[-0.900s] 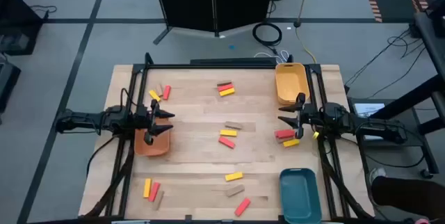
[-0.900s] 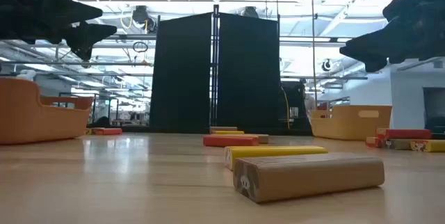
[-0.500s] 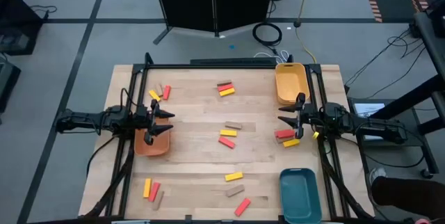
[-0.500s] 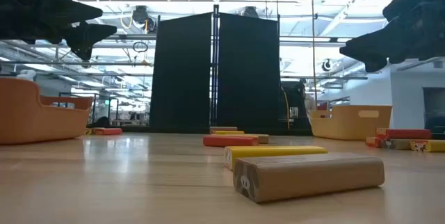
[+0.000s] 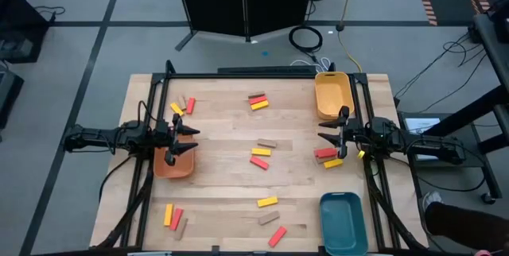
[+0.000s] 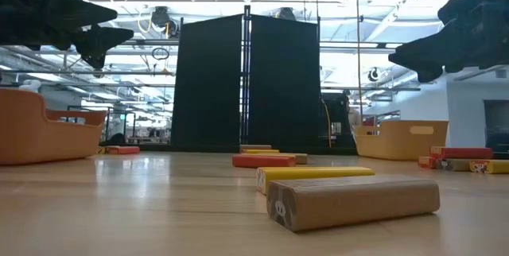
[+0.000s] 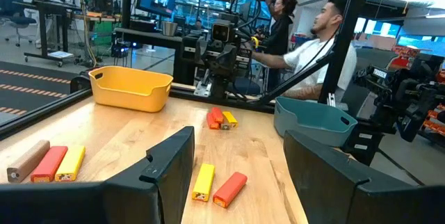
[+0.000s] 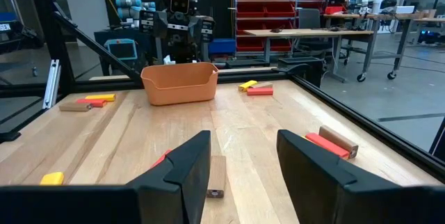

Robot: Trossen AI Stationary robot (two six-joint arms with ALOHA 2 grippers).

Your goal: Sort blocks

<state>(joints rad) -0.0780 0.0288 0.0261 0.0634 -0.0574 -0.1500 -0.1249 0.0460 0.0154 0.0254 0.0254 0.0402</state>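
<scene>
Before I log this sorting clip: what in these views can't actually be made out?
- Orange tray, high view: the left gripper overhangs its rim, hiding part of the inside.
- Teal tray, high view: cut off by the bottom edge.
- Low view: tray walls hide their contents.
- Right gripper: open over the table, near some blocks.

The table is made of pale planked wood with a smooth, faintly glossy finish, on which light reflections are seen in the low view. The blocks are of wood, some left plain tan with visible grain and others coated in smooth red or yellow paint, while the orange tray, the yellow tray and the teal tray appear to be moulded plastic with a dull sheen. The left gripper and the right gripper are finished in matt black, apparently plastic, and the table is edged by a black metal frame.
</scene>
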